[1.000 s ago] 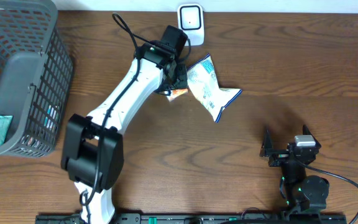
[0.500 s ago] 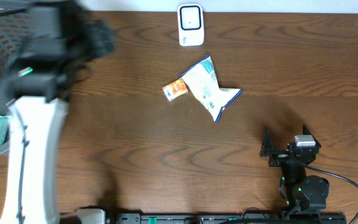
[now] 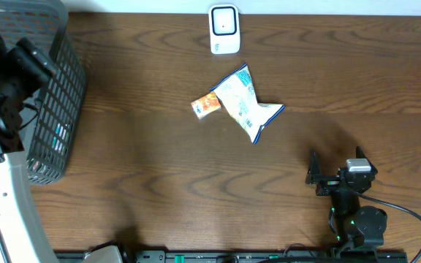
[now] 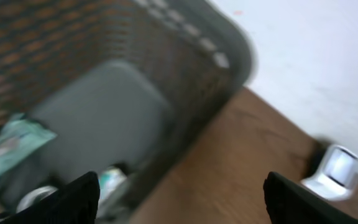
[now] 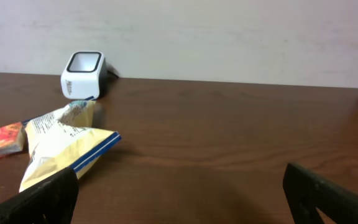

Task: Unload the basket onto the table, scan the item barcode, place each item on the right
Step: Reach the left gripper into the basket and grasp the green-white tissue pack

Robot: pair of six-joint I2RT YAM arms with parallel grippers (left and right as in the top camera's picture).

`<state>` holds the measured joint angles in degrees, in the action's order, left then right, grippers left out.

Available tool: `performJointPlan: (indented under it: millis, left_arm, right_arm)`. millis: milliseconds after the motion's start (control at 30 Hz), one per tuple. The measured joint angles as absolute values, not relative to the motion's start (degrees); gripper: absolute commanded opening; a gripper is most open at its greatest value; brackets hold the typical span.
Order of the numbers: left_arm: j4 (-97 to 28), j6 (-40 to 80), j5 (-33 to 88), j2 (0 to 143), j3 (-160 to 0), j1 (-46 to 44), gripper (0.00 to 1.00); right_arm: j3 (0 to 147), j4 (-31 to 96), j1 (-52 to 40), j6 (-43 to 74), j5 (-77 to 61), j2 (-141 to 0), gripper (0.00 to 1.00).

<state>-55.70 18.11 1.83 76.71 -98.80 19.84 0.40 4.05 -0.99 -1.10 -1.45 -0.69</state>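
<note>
A small orange packet (image 3: 207, 105) lies on the table, touching a white-and-blue snack bag (image 3: 243, 102). The white barcode scanner (image 3: 224, 29) stands at the far edge behind them. My left gripper (image 3: 31, 60) hovers over the grey basket (image 3: 57, 95) at far left. In the left wrist view it (image 4: 179, 190) is open and empty above the basket rim (image 4: 229, 56), with a teal packet (image 4: 11, 146) inside the basket. My right gripper (image 3: 335, 168) rests open at the front right. Its wrist view shows the bag (image 5: 61, 140), the orange packet (image 5: 2, 138) and the scanner (image 5: 82, 73).
The tall mesh basket fills the table's left end, with items lying at its bottom. A white wall (image 5: 229, 37) runs behind the table's far edge. The left wrist view is motion-blurred, and the scanner (image 4: 337, 171) shows at its right.
The left arm has swung from the orange packet beside the scanner to the far left over the basket, and its jaws have widened. The packet stays on the table. The right arm is still.
</note>
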Motion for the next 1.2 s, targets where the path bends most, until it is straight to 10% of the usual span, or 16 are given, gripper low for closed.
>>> performJointPlan:
  millis: [233,300,1200]
  left_arm:
    - [-56.05,9.08,-5.58,76.71,-98.80,21.71,0.83]
    - [-55.92,4.93,-6.33,76.73,-98.80,21.71,0.98]
    - [-54.19,-5.13,4.54,94.24,-98.80,35.68,0.99]
  right_arm:
    - [0.40,4.05,-0.99,-1.10,-1.45,-0.69,0.99]
    - [0.40,4.05,-0.99,-1.10,-1.45,-0.69,0.99]
    - [0.40,4.08,-0.99,-1.10,-1.45,-0.69,0.99]
